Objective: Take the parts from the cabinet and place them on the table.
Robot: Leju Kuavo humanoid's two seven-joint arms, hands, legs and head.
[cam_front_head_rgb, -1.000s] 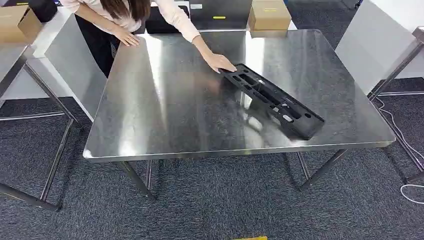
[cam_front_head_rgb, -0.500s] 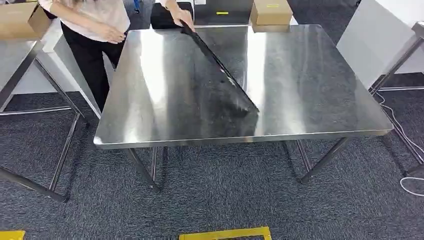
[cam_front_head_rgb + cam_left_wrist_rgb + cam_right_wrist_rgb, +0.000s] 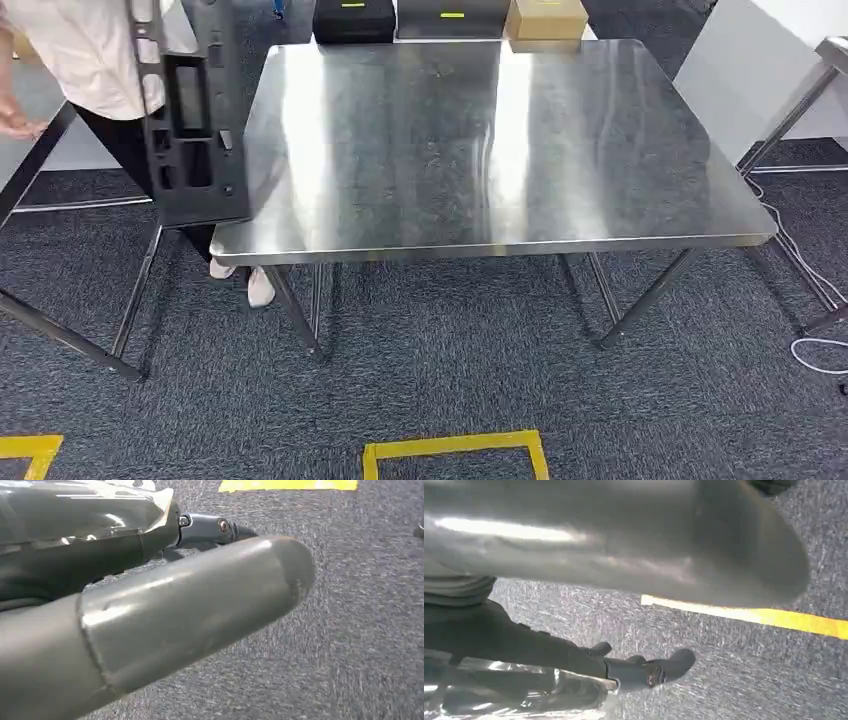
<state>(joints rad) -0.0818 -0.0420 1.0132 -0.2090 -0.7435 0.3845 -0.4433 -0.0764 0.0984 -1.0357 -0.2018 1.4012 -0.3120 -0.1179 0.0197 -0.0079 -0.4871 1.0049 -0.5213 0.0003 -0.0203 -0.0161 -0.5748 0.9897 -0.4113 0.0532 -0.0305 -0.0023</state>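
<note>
Standing boxes (image 3: pixel 545 20) behind table (image 3: pixel 500 150)

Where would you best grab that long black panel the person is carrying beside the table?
Probably along a long edge of the black panel, or through one of its rectangular cutouts, coming from the table side. It hangs upright and flat, so its thin rim and openings offer holds.

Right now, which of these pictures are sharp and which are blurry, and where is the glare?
Head view: mostly sharp, with broad bright streaks of glare on the steel table. Left wrist view: the thick grey thumb looms soft and close, the carpet smeared. Right wrist view: the thumb is heavily blurred; the yellow floor line is soft-edged.
</note>
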